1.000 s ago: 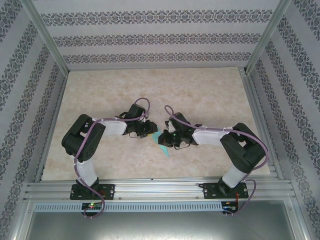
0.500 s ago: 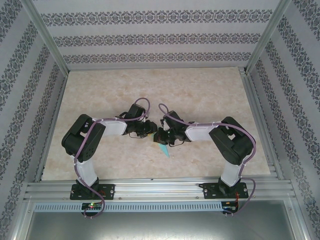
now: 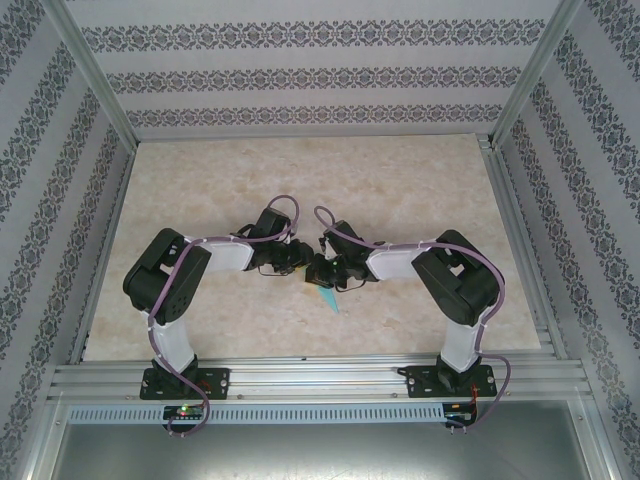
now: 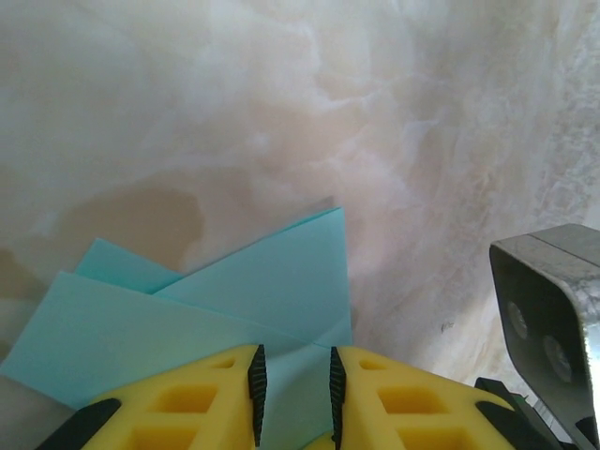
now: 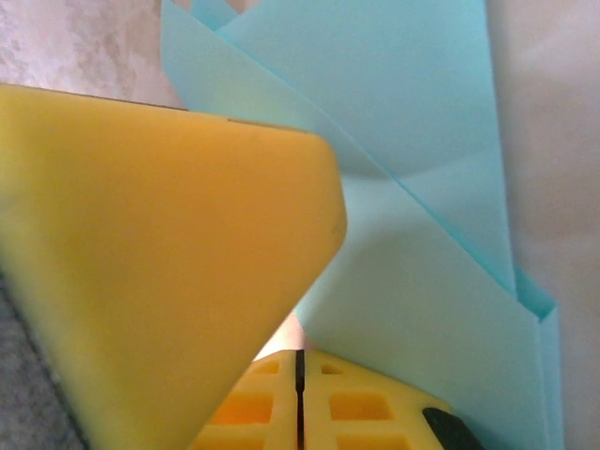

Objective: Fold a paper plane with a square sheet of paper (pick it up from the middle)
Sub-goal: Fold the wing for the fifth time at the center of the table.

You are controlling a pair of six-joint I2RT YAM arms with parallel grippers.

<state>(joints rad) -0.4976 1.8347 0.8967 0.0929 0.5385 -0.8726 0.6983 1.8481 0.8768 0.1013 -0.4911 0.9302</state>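
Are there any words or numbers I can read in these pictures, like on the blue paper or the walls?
None can be read.
The teal paper is plain, with only creases on it.
The striped walls carry a flowery pattern, not letters.
The table has only marbling.
The small boards at the arm bases are too small to make out any print.

My overhead camera sits above and behind the arm bases, faces the far wall and takes in the whole table [image 3: 400,180]. The left wrist camera looks past its own left gripper [image 4: 292,375] onto the tabletop from close range. The right wrist camera, over the right gripper [image 5: 300,375], sits even closer. All three share the sheet of paper [image 3: 328,298] mid-table.
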